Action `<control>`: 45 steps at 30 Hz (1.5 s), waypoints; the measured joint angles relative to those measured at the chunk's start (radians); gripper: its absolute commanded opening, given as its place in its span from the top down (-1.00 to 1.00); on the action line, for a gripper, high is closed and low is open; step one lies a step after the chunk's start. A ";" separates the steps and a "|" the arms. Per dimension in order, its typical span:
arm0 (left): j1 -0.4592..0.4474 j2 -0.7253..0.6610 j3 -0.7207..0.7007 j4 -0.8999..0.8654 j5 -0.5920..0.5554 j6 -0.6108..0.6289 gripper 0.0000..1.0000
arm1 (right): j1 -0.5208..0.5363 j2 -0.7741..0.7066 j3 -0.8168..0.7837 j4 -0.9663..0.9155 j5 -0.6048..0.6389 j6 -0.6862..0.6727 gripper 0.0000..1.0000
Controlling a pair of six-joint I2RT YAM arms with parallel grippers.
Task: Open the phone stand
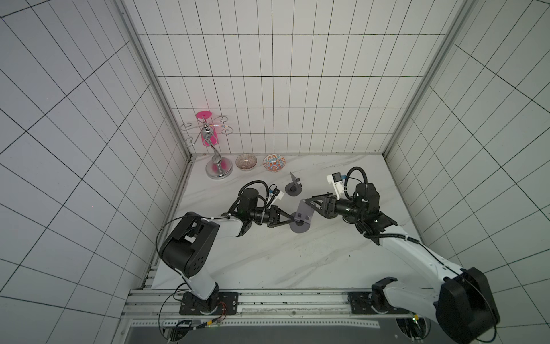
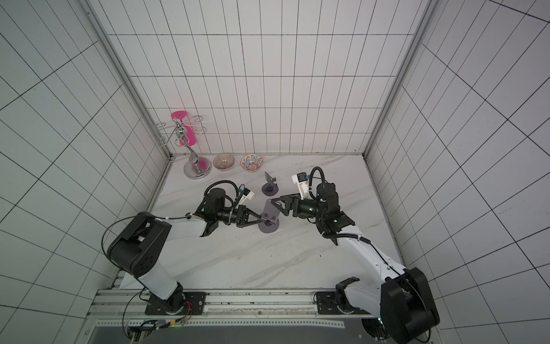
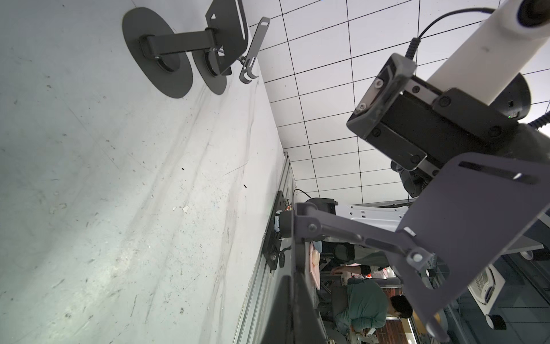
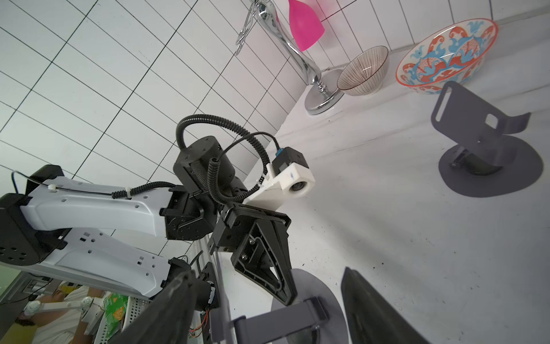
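jaws of the left gripper (image 1: 293,221) are clamping shut on a grey metal phone stand (image 1: 305,210) with a round base, pinching it low down by the hinge where its short arm is meeting the base. jaws of the right gripper (image 1: 310,202) are standing wide open at the top edge of the stand's tilted plate – whether they are touching it i cannot tell. the stand is hanging in the air over the middle of the white marbled counter (image 1: 268,253), between the two grippers, its base off the surface and its plate leaning up toward the right arm. a second, darker grey phone stand (image 1: 294,187) is standing just behind it – apart, with nothing gripping it. along the back wall a brown striped bowl (image 1: 246,161) and an orange-and-blue patterned bowl (image 1: 274,163) are sitting side by side, next to a chrome cup rack (image 1: 219,171) carrying a pink cup (image 1: 203,114).
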 measured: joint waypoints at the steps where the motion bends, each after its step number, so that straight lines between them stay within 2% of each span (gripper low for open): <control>1: 0.000 0.008 0.003 0.000 0.002 -0.003 1.00 | 0.000 0.006 0.000 0.008 -0.010 0.000 -0.50; 5: -0.001 0.033 0.013 0.027 0.005 -0.026 1.00 | 0.000 0.021 0.000 0.021 -0.044 -0.003 -0.29; 9: -0.001 0.059 0.024 0.084 0.011 -0.066 1.00 | 0.001 0.022 0.000 0.021 -0.064 -0.013 -0.19; 10: -0.002 0.064 0.026 0.100 0.013 -0.077 1.00 | 0.002 0.022 0.000 0.021 -0.066 -0.016 -0.09; 15: -0.002 0.075 0.027 0.143 0.021 -0.113 1.00 | 0.010 0.024 0.002 0.014 -0.069 -0.044 0.71; 18: -0.002 0.077 0.028 0.161 0.021 -0.132 1.00 | 0.021 0.023 0.013 -0.024 -0.077 -0.079 0.98; 24: -0.002 0.095 0.037 0.228 0.051 -0.169 1.00 | 0.071 -0.039 0.049 -0.150 -0.006 -0.173 1.00; 32: -0.011 0.127 0.056 0.276 0.093 -0.184 1.00 | 0.164 -0.137 0.060 -0.286 0.192 -0.297 1.00; 45: -0.010 0.136 0.075 0.116 0.097 -0.080 1.00 | 0.305 -0.167 0.062 -0.373 0.472 -0.427 1.00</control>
